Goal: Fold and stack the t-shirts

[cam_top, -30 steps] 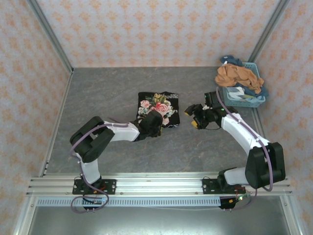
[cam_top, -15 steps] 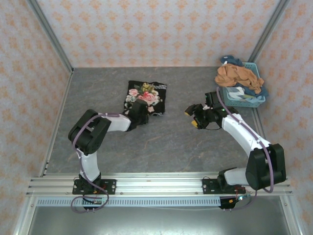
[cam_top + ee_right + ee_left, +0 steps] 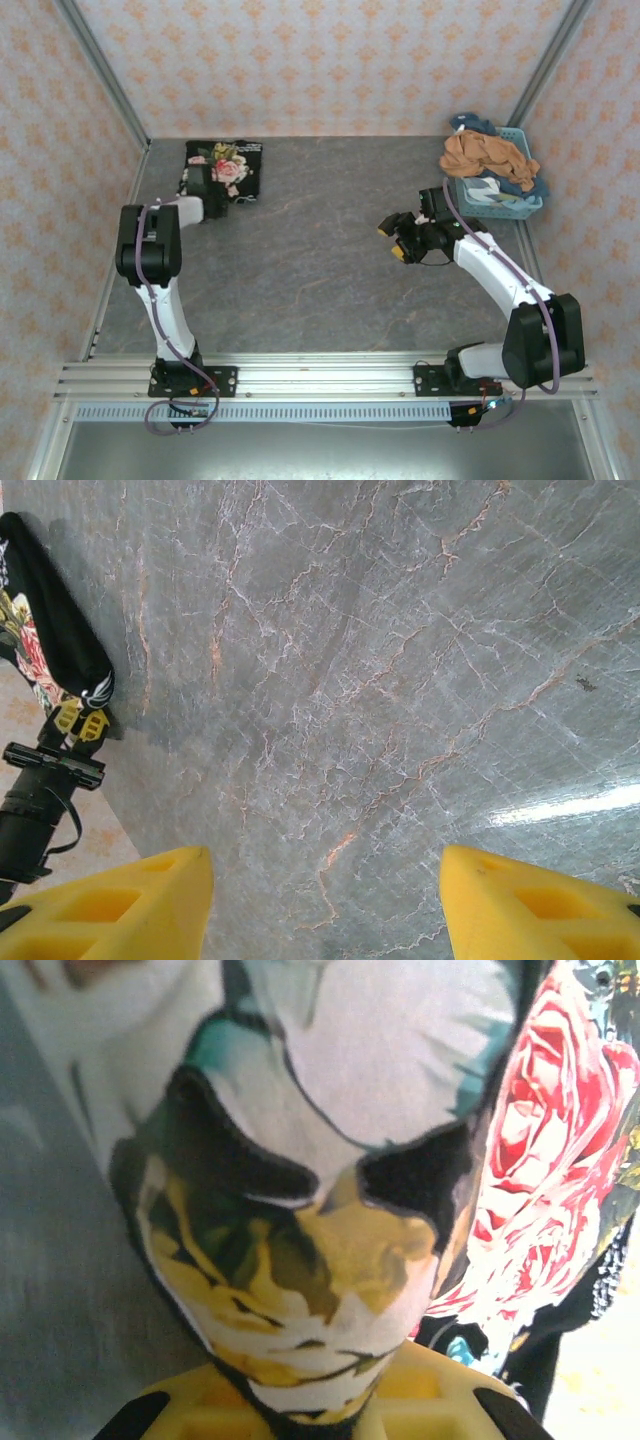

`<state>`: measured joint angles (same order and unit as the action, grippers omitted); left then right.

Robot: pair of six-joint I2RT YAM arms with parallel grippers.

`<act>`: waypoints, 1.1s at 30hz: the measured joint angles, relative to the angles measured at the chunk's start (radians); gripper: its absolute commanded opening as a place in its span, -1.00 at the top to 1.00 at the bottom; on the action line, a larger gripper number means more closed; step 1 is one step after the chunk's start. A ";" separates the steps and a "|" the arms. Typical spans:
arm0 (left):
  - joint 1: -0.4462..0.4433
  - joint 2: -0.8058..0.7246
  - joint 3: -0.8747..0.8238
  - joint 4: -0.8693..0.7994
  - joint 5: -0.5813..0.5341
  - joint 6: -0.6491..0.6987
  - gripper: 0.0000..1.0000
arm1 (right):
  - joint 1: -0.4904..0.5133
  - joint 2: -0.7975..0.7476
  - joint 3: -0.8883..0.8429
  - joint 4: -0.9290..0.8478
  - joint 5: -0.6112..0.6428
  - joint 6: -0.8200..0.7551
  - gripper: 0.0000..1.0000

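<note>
- Left arm has swung out and dragged the black rose-print tee (image 3: 224, 168) from mid-table to the far-left corner, next to the left wall.
- Left gripper (image 3: 310, 1415) is clamped on the tee: in the left wrist view, printed cloth is bunched between the yellow fingers.
- Right gripper (image 3: 404, 240) hasn't moved. It hangs over bare table (image 3: 320, 280) right of centre, jaws well apart, nothing between them.
- My read: first tee is folded and being parked at the stack spot, which clears the centre for the next one. It still needs releasing.
- Remaining work: rust-orange tee (image 3: 486, 152) and blue tee (image 3: 528, 186) are heaped in the pale blue basket (image 3: 505, 207) at far right, unfolded.
- Black tee looks like a compact, roughly rectangular fold with the print up: pink and white roses, green leaves.
- Near edge is puckered where the fingers pinch it, so the fold may open a bit on release.
</note>
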<state>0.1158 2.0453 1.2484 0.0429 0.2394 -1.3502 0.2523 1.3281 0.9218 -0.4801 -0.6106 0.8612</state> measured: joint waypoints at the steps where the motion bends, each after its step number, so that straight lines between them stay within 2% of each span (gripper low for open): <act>1: 0.026 0.011 0.027 -0.029 0.013 0.040 0.66 | 0.000 0.001 0.000 0.002 0.000 0.000 -0.24; 5: 0.107 0.044 0.093 -0.100 0.066 0.147 0.65 | 0.000 0.018 0.000 0.013 0.000 0.002 -0.24; 9: 0.127 0.096 0.174 -0.132 0.101 0.175 0.65 | 0.000 0.053 0.011 0.019 0.000 0.003 -0.24; 16: 0.104 0.120 0.169 -0.046 0.095 0.070 0.64 | 0.000 0.087 0.045 0.027 0.000 0.003 -0.24; 23: 0.047 0.174 0.238 -0.016 0.066 -0.010 0.60 | 0.000 0.087 0.051 0.029 0.000 0.003 -0.24; 25: 0.043 0.176 0.243 -0.020 0.063 -0.016 0.44 | 0.000 0.087 0.051 0.030 -0.001 0.003 -0.26; 28: 0.043 0.175 0.243 -0.026 0.063 -0.011 -0.05 | 0.000 0.082 0.051 0.044 0.001 0.003 -0.31; 32: 0.042 0.101 0.217 -0.110 0.019 0.058 -0.41 | 0.000 0.014 0.051 0.095 0.031 0.005 -0.42; 33: 0.042 0.070 0.204 -0.141 0.011 0.084 -0.61 | 0.000 -0.012 0.051 0.114 0.043 0.007 -0.45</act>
<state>0.1581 2.1155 1.4528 -0.0978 0.2501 -1.2663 0.2523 1.3159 0.9726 -0.3656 -0.5678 0.8680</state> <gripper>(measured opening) 0.688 0.697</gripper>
